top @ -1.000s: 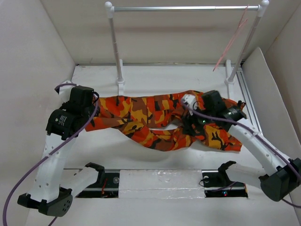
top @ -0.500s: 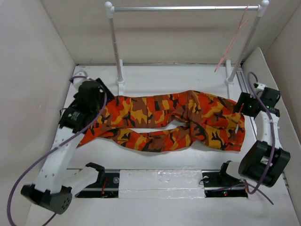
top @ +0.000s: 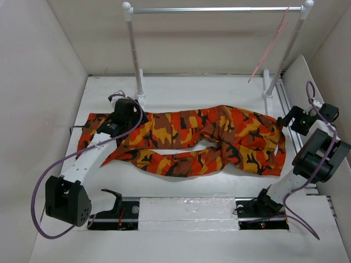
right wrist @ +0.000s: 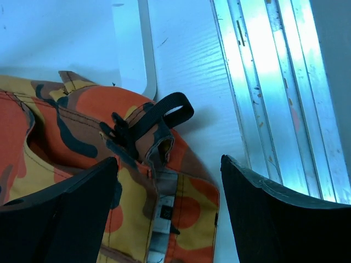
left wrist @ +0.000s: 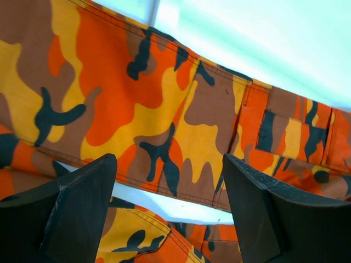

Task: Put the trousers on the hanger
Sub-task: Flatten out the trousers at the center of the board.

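Observation:
The camouflage trousers (top: 192,139) lie flat across the table, waistband at the right, leg ends at the left. The pale-pink hanger (top: 269,49) hangs from the right end of the silver rail. My left gripper (top: 127,108) is open and empty above the upper leg near its cuff; in the left wrist view (left wrist: 170,181) the cloth (left wrist: 137,98) and a strip of table show between its jaws. My right gripper (top: 286,119) is open and empty over the waistband's right edge; the right wrist view (right wrist: 167,186) shows the waistband (right wrist: 164,192) with a black strap (right wrist: 159,112).
A silver rail (top: 216,9) on two white posts (top: 135,55) stands at the back. A metal track (right wrist: 269,82) runs along the table's right side. White walls enclose the table on the left, back and right.
My left gripper moved down and right over the upper leg. My right arm swung from the middle of the trousers to the right edge. The trousers now lie spread out flatter.

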Motion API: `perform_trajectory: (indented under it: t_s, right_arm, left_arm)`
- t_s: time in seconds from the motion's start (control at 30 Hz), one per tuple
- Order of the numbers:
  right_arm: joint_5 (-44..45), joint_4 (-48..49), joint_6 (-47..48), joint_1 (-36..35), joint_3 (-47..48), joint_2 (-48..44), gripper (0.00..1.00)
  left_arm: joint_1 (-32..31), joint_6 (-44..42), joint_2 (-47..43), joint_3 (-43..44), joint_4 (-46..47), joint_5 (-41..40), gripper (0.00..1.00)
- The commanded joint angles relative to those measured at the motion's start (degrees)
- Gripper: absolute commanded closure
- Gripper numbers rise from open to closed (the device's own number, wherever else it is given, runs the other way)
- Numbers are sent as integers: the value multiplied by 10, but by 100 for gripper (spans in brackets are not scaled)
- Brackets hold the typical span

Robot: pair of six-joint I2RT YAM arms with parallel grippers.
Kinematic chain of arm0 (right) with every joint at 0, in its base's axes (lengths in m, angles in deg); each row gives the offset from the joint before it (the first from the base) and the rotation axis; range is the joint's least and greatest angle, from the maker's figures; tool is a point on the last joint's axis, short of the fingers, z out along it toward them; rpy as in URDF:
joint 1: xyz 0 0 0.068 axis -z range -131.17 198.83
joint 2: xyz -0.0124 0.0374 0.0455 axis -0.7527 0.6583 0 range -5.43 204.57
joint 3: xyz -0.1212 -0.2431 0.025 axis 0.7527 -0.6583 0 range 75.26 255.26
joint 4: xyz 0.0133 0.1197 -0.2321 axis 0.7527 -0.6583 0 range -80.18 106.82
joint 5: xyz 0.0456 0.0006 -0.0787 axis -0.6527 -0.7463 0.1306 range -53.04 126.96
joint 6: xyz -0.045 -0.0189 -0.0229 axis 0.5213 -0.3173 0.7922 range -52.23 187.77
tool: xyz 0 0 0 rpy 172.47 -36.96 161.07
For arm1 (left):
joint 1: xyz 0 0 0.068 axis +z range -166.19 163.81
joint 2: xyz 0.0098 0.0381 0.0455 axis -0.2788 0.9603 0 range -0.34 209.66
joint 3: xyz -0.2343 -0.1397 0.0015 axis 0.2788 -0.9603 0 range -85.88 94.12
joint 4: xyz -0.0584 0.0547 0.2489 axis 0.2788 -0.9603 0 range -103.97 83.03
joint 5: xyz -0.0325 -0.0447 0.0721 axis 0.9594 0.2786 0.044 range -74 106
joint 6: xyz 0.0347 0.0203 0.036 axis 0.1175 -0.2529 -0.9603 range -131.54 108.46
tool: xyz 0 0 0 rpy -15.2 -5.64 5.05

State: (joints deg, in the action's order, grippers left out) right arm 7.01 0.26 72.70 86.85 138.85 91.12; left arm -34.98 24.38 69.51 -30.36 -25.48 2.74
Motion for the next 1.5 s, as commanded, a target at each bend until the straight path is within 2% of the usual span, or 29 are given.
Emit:
perform_trajectory:
  t_s: [0.0, 0.1, 0.27, 0.3, 0.33, 0.4, 0.43, 0.5, 0.67, 0.83, 0.87, 0.9, 0.93, 0.97, 1.03, 1.07, 1.1, 1.13, 1.17, 1.2, 1.23, 1.3, 1.33, 1.47]
  right_arm:
    - [-76, 47, 29, 7, 13, 37, 19]
    - [-82, 69, 21, 7, 2, 54, 20]
    - [-124, 121, -8, 1, 13, 63, 41]
    - [-132, 121, -17, 1, 22, 66, 51]
    - [-139, 121, -20, 1, 31, 70, 67]
    - [-141, 128, -38, 1, 51, 67, 84]
    - [-142, 137, -45, 1, 59, 65, 100]
    - [-135, 147, -77, 1, 85, 63, 100]
    - [-44, 137, -95, -13, 173, 79, 100]
    - [62, 123, -103, -45, 270, 151, 98]
    - [74, 124, -98, -45, 295, 163, 89]
    - [87, 122, -84, -56, 310, 173, 76]
    - [109, 97, -77, -67, 325, 193, 46]
    - [109, 80, -68, -74, 342, 200, 37]
    - [103, 15, -56, -95, 381, 199, 27]
    - [101, 9, -56, -104, 374, 184, 26]
    - [86, 35, -70, -124, 283, 134, 26]
    - [79, 61, -70, -124, 283, 133, 26]
    - [78, 79, -77, -149, 243, 70, 26]
    - [84, 92, -89, -162, 206, 34, 27]
    - [93, 123, -93, -175, 129, 2, 27]
    - [88, 148, -99, -217, 61, -85, 28]
    - [90, 145, -91, -245, -16, -130, 28]
    - [87, 116, -56, -296, -92, -211, 29]
  left_arm:
    - [0, -2, -24, -32, 66, 26, 26]
    - [5, -2, -15, -45, 65, 23, 26]
    - [10, -2, 11, -45, 78, 11, 27]
    - [17, -2, 25, -43, 82, 13, 27]
    - [26, -2, 34, -38, 84, 17, 27]
    - [35, -2, 56, -31, 85, 20, 27]
    - [40, -2, 64, -23, 82, 20, 27]
    - [57, -2, 79, -17, 87, 14, 27]
    - [104, 8, 106, -9, 82, 15, 25]
    - [162, 10, 143, 15, 68, 2, 24]
    - [170, 11, 151, 19, 63, -3, 23]
    - [179, 10, 168, 24, 58, -3, 22]
    - [199, 10, 178, 33, 53, -2, 21]
    - [209, 9, 186, 38, 50, 1, 20]
    - [233, 6, 212, 53, 42, 12, 17]
    - [239, 2, 219, 58, 38, 17, 14]
    - [244, -5, 237, 73, 23, 28, 12]
    - [244, -10, 238, 73, 22, 28, 11]
    - [244, -15, 241, 76, 20, 22, 10]
    - [244, -16, 250, 81, 19, 16, 9]
    - [244, -19, 255, 87, 21, 16, 7]
    - [244, -21, 282, 120, 20, -4, 7]
    - [250, -18, 309, 147, 19, -27, 7]
    - [256, -20, 372, 212, 17, -28, 7]
